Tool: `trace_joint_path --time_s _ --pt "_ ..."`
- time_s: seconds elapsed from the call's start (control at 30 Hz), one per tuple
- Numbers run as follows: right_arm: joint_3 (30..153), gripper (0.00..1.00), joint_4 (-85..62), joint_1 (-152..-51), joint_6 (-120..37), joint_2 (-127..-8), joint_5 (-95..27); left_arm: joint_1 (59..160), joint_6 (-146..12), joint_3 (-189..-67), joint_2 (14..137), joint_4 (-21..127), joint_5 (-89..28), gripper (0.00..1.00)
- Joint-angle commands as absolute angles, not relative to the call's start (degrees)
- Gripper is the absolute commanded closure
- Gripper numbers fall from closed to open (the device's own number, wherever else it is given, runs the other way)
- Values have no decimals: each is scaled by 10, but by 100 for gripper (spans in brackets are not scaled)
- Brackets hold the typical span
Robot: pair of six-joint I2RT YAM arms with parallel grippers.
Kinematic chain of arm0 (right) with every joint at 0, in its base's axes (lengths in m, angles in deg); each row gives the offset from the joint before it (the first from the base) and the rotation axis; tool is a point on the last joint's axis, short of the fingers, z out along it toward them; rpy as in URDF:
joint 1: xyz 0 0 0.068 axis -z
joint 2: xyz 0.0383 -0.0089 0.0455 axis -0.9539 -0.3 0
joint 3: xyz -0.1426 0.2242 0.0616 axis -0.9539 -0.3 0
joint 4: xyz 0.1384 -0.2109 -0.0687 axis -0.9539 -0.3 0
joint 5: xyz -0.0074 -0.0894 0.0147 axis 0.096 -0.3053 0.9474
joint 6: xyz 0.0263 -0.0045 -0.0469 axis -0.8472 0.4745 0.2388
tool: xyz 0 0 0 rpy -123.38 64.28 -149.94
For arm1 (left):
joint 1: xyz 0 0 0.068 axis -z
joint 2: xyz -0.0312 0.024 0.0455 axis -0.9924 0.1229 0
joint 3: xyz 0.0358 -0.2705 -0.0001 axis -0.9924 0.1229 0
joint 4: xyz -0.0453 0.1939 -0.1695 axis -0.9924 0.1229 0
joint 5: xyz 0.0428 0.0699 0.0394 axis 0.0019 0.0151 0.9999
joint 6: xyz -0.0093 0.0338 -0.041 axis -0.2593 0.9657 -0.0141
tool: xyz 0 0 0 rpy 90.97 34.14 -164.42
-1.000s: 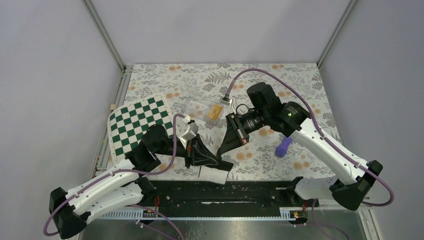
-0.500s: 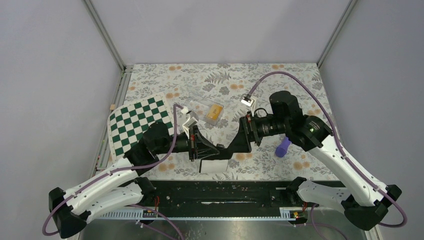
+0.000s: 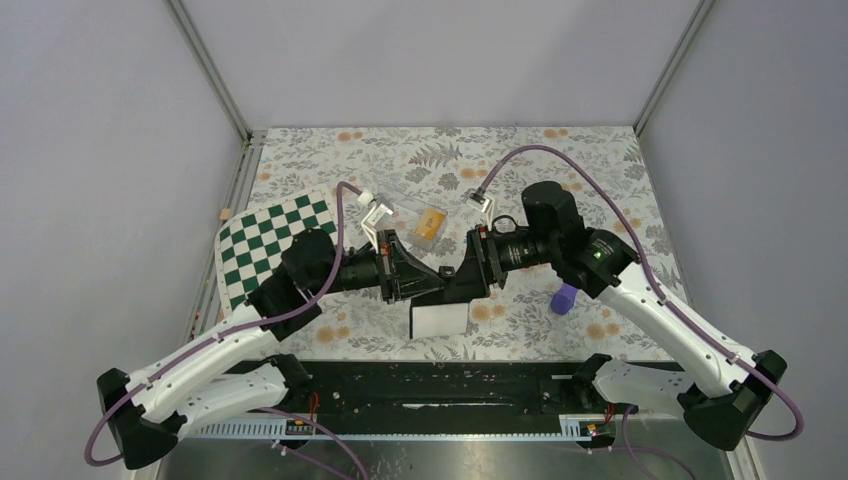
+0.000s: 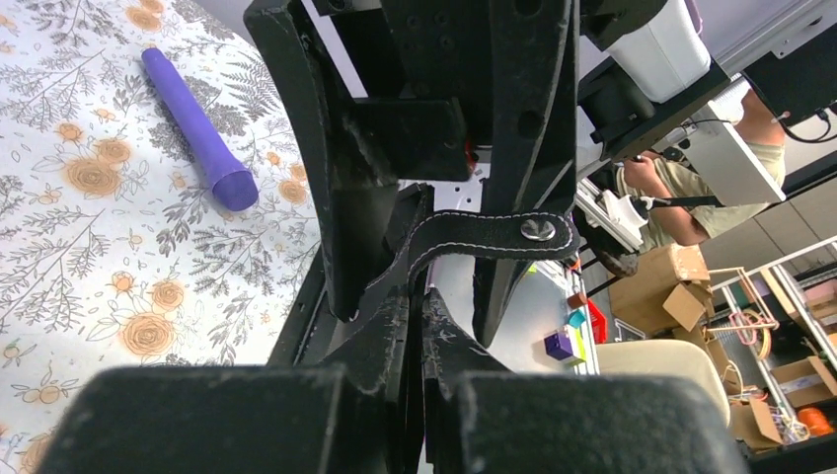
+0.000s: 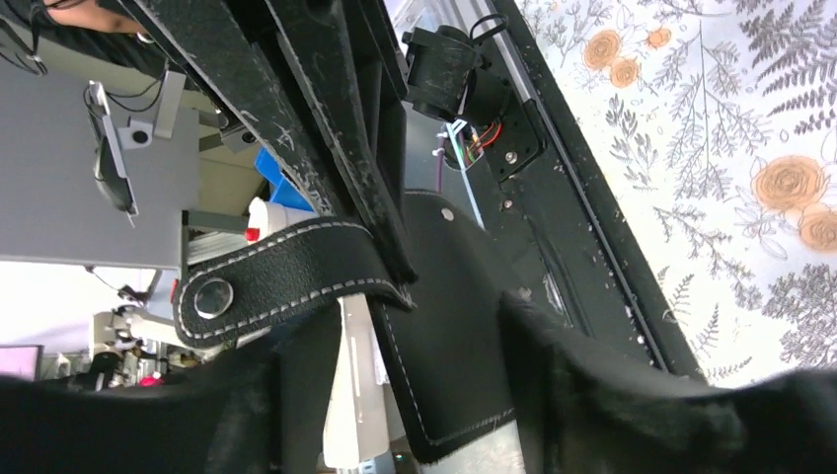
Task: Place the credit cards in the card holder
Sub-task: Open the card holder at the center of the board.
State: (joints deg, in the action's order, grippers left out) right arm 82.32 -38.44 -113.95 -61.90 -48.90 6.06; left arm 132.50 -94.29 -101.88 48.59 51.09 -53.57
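Floral desk [image 3: 600,170]. Left pincer [image 3: 415,285] clamped on the card holder [image 3: 440,318], held off the desk; right pincer [image 3: 457,283], jaws apart, straddles its snap tab [image 4: 494,232]. One card [image 3: 431,222] lies in the box [image 3: 400,212] beyond; none visibly inserted yet.

A floral-patterned cloth [image 3: 600,160] covers the table and fills the middle of the overhead view. A green-and-white checkered board [image 3: 265,245] lies on it at centre left, and a clear plastic box [image 3: 400,205] sits just right of the board's upper corner. A purple cylinder [image 3: 564,297] lies on the cloth right of centre, well apart from both.
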Motion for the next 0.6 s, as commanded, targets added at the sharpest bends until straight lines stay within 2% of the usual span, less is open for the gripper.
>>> trace_joint_path --time_s 0.0,0.07,0.1,0.13,0.23,0.3,0.4,0.57 --pt "810 47 -305 -1152 -658 -498 91 1322 -971 -1047 487 467 -519 100" --pt "802 78 -294 -1152 -667 -497 81 1322 -966 -1045 482 471 -511 100" --pt "798 91 -290 -1151 -670 -494 75 1322 -961 -1044 478 478 -506 97" --pt "796 100 -289 -1151 -671 -491 67 1321 -955 -1046 475 494 -500 89" --pt "794 100 -294 -1151 -668 -480 37 1319 -933 -1053 457 566 -456 42" --pt "792 100 -304 -1148 -665 -474 13 1320 -918 -1056 439 626 -410 25" --pt "784 100 -306 -1139 -667 -463 -4 1319 -902 -1053 409 707 -336 15" --pt "772 100 -305 -1122 -670 -451 -8 1318 -901 -1028 375 801 -311 15"
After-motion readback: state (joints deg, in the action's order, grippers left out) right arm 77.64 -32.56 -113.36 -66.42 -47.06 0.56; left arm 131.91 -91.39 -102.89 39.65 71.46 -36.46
